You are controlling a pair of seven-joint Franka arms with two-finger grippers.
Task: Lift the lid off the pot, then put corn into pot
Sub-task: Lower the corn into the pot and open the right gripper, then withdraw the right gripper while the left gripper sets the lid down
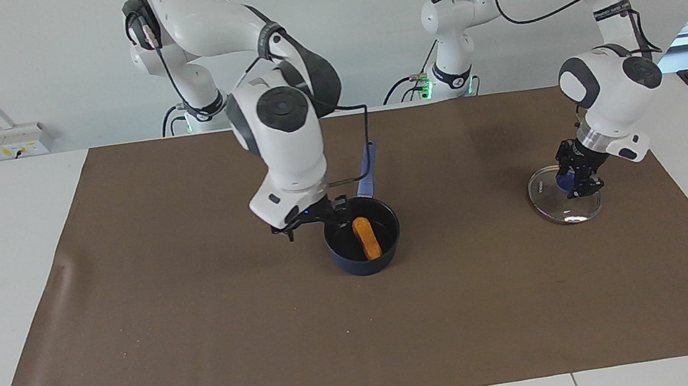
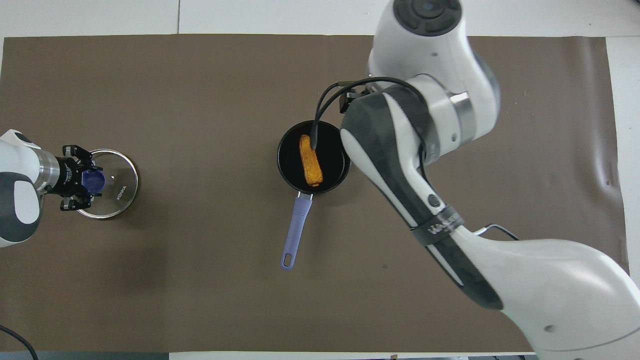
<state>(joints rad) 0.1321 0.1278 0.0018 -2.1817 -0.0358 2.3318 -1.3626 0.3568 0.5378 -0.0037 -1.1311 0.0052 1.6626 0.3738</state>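
The pot (image 1: 360, 265) stands uncovered mid-table, its light blue handle (image 1: 367, 170) pointing toward the robots. The corn (image 1: 366, 238) lies inside it, free of any gripper. My right gripper (image 1: 314, 218) is open and empty, higher than the pot's rim on the right arm's side. In the overhead view the pot (image 2: 332, 160), corn (image 2: 310, 166) and handle (image 2: 295, 235) show, but the right gripper is hidden under its arm. The lid (image 1: 562, 207) lies flat on the mat toward the left arm's end. My left gripper (image 1: 582, 187) is closed on the blue knob (image 2: 92, 181) of the lid (image 2: 117, 175).
A brown mat (image 1: 203, 338) covers most of the white table. The right arm's forearm (image 2: 400, 165) hangs over the mat beside the pot. Nothing else lies on the mat.
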